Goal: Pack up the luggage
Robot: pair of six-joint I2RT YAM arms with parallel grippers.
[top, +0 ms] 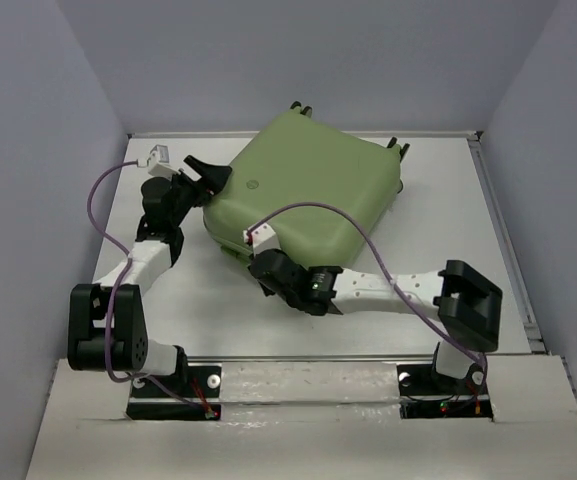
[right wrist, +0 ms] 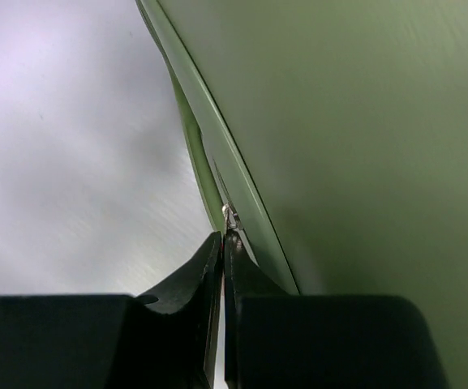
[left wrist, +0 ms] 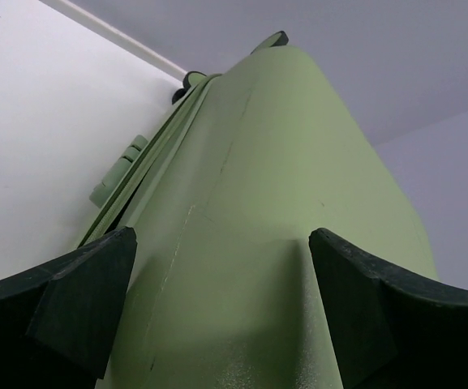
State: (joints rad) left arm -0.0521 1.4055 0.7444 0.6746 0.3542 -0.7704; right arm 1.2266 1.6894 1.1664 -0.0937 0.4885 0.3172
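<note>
Luggage [top: 303, 185] lies flat and closed at the far middle of the table [top: 218, 320]. The left gripper [left wrist: 221, 275] has its jaws wide, straddling the case's left corner, seemingly to steady it. The right gripper [right wrist: 223, 243] has its jaws pinched together on a small silver pull [right wrist: 230, 217] at the seam. I judge this the zipping step. Next comes the release of the pull, as the right gripper opens.

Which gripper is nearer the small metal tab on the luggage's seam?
Right. The right gripper is shut, its tips right at the metal tab on the luggage seam. The left gripper is open, straddling a luggage corner, away from the tab.
</note>
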